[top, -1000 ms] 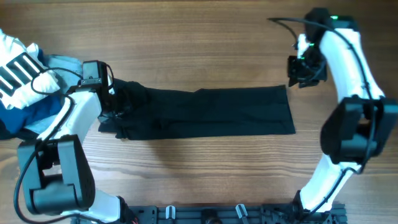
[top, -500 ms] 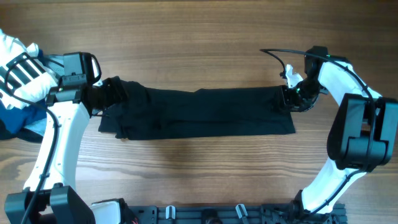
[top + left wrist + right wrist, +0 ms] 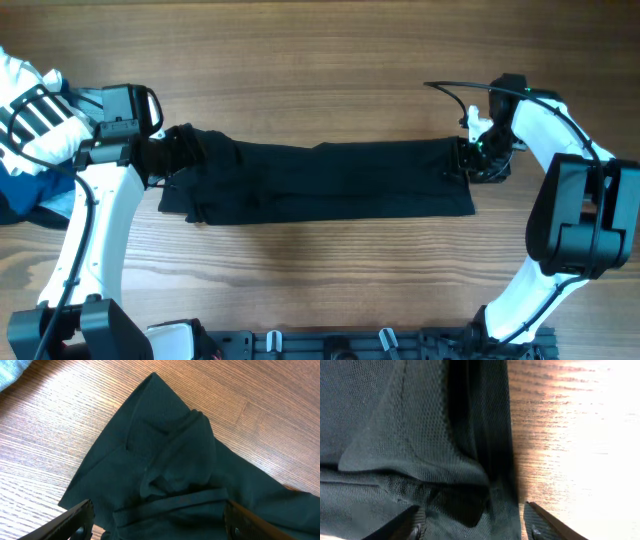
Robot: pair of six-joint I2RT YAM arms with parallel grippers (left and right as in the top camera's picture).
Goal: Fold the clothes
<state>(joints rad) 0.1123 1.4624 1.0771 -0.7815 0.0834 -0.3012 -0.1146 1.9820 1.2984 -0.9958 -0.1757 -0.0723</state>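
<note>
The clothes, a black shirt [image 3: 330, 180], lie folded into a long flat strip across the middle of the table. Its left end is bunched and wrinkled [image 3: 170, 455]. My left gripper [image 3: 168, 157] hovers at that end, jaws wide open [image 3: 157, 506], with rumpled fabric lying loose well below the fingers [image 3: 80, 515]. My right gripper [image 3: 462, 162] sits at the strip's far right corner. In the right wrist view it is open [image 3: 472, 512] and straddles the shirt's folded edge [image 3: 410, 425], with bare wood under the right finger [image 3: 540, 520].
A heap of other garments lies at the far left: a white piece with black stripes [image 3: 25, 115], light-blue denim [image 3: 100, 100] and navy cloth [image 3: 30, 190]. The wooden table [image 3: 320, 60] shows behind and before the strip. A black rack [image 3: 330, 345] runs along the front edge.
My right arm came down from the back to the shirt's right corner and its jaws spread. The left gripper rose above the left end and opened wider.
</note>
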